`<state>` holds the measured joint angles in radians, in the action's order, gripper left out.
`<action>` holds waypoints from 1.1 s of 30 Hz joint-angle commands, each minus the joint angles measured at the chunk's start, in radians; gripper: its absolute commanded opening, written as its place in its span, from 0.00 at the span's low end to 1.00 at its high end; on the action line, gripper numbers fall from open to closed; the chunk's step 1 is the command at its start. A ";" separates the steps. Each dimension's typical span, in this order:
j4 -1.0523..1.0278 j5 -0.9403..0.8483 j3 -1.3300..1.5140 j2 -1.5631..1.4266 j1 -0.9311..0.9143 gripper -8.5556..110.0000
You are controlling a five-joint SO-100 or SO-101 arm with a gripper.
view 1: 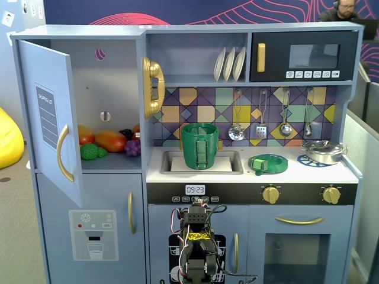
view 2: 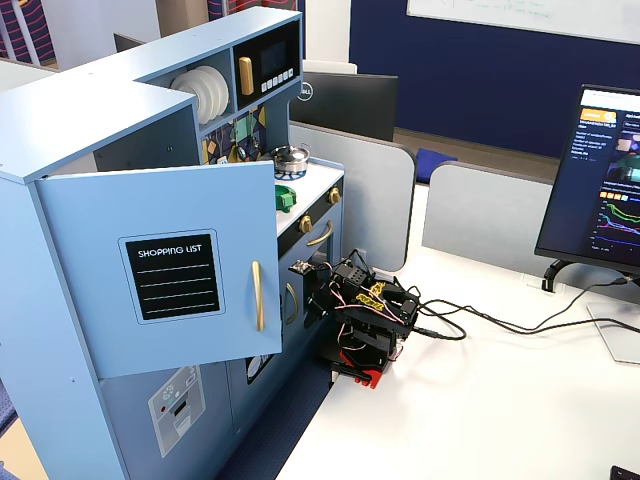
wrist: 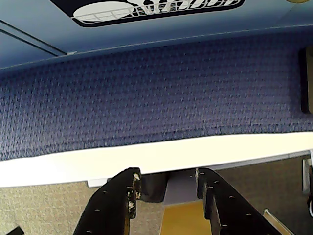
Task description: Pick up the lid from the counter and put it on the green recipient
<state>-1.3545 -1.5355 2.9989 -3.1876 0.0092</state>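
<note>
The green lid [view 1: 268, 163] lies flat on the white counter [view 1: 296, 172], to the right of the sink in a fixed view. In that sink stands the tall green recipient [view 1: 199, 146], upright and uncovered. My arm [view 1: 196, 244] sits folded low in front of the kitchen, well below the counter and far from both. In the wrist view my gripper [wrist: 167, 176] is open with nothing between its black fingers; it faces the kitchen's lower front and blue carpet. From the side, in a fixed view, the lid [view 2: 287, 197] shows as a green patch and the fridge door hides the recipient.
A silver pan [view 1: 323, 152] rests on the right burner ring. The fridge door [view 1: 50, 118] hangs open at the left, with toy fruit [view 1: 109, 141] inside. Utensils [view 1: 260, 121] hang on the back wall. The arm's base [view 2: 365, 330] stands on a white table, beside cables and a monitor [view 2: 600, 180].
</note>
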 commanded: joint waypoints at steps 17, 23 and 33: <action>-0.060 -0.031 -0.156 0.058 -0.100 0.07; 0.040 -0.126 -0.687 0.207 -0.328 0.09; 0.469 -0.103 -0.807 0.212 -0.469 0.35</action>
<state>-1.0431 -1.6521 2.2319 -2.9867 -0.4249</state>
